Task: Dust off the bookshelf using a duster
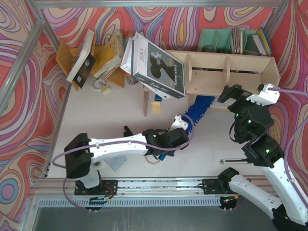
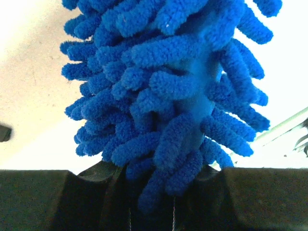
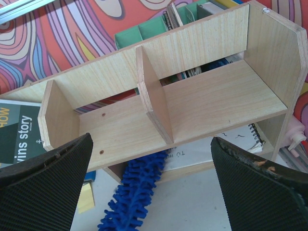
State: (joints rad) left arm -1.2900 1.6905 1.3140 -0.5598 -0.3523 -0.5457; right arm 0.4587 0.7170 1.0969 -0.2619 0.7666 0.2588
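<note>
The pale plywood bookshelf (image 1: 231,72) stands at the back right; its dividers and lower shelf fill the right wrist view (image 3: 207,106). The fluffy blue duster (image 1: 199,108) slants up from my left gripper (image 1: 183,127), with its tip under the upper board, over the lower shelf. My left gripper (image 2: 163,192) is shut on the duster (image 2: 168,86), at the base of the fluffy head; the handle is hidden. My right gripper (image 1: 232,94) is open and empty, just in front of the shelf. In its own view the gripper (image 3: 151,140) frames the duster (image 3: 137,192) below.
A large grey book (image 1: 156,70) leans on the shelf's left end. An orange-yellow book rack (image 1: 103,57) stands at the back left, a teal file organiser (image 1: 219,41) behind the shelf. Yellow sticky notes (image 1: 155,107) and a tape roll (image 1: 154,161) lie on the table.
</note>
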